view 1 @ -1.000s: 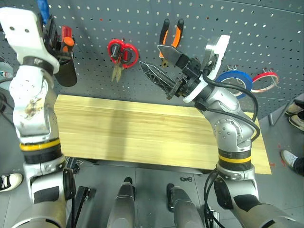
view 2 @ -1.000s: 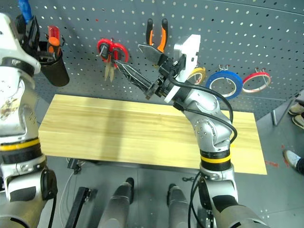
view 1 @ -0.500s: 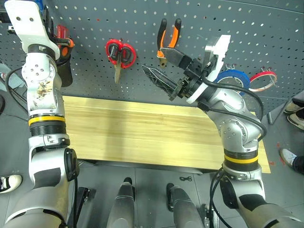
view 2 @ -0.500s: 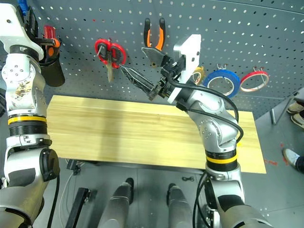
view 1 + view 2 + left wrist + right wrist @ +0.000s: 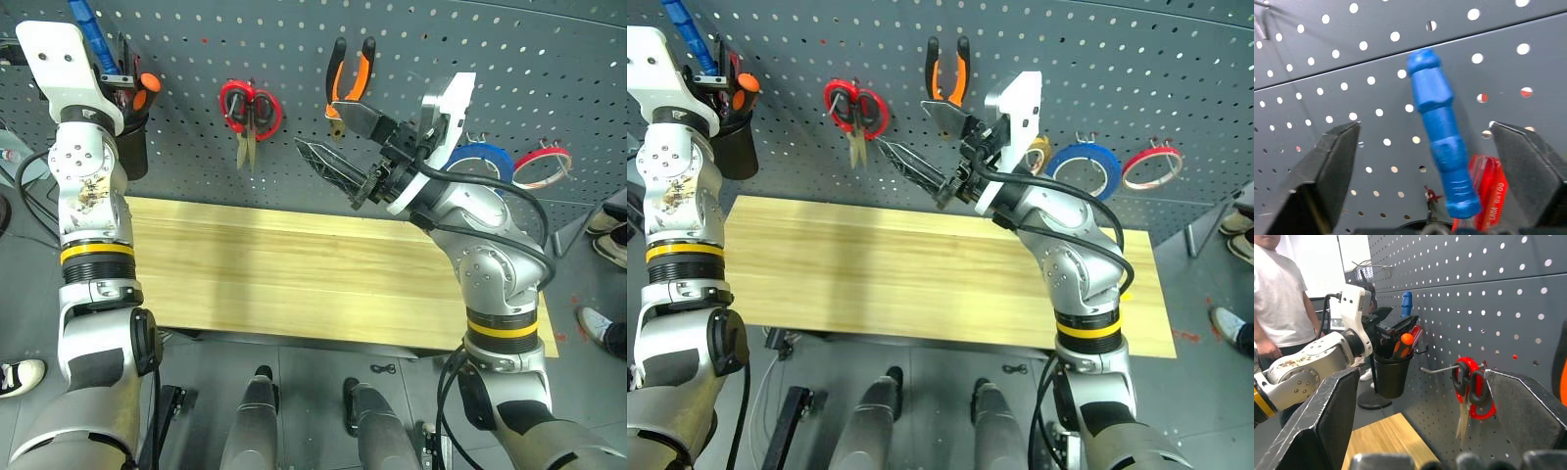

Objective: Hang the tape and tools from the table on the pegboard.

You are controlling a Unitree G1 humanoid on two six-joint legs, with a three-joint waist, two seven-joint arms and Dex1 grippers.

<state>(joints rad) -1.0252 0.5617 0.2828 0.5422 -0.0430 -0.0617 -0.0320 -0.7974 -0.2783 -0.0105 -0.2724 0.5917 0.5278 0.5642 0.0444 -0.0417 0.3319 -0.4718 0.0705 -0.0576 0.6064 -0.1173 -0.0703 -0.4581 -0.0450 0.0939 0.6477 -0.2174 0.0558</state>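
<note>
The table (image 5: pixel 284 264) is the nearest item: a light wood plank top with no tools on its visible surface. Above its far edge, the right gripper (image 5: pixel 338 147) is raised in mid-air with its two black fingers spread wide and holding nothing, pointing toward the pegboard (image 5: pixel 549 78).

On the pegboard, from the robot's right to its left: a thin red tape roll (image 5: pixel 545 164), a larger blue tape roll (image 5: pixel 485 164), and the yellow-tan tape (image 5: pixel 1037 154), mostly hidden behind the right wrist, so its hook cannot be confirmed. The pliers (image 5: pixel 351 78) hang with orange-and-black handles upward, just above the right gripper. The red-handled scissors (image 5: pixel 250 110) hang on a hook, blades down.

At the far left, a black holder cup (image 5: pixel 135 147) is mounted on the board. The blue-handled screwdriver (image 5: pixel 1442 132) stands in it, handle up, beside a red handle (image 5: pixel 1486 191) and an orange handle (image 5: pixel 147 90). The left gripper (image 5: pixel 1430 147) is at the cup, fingers wide apart on either side of the screwdriver handle, not touching it.
</note>
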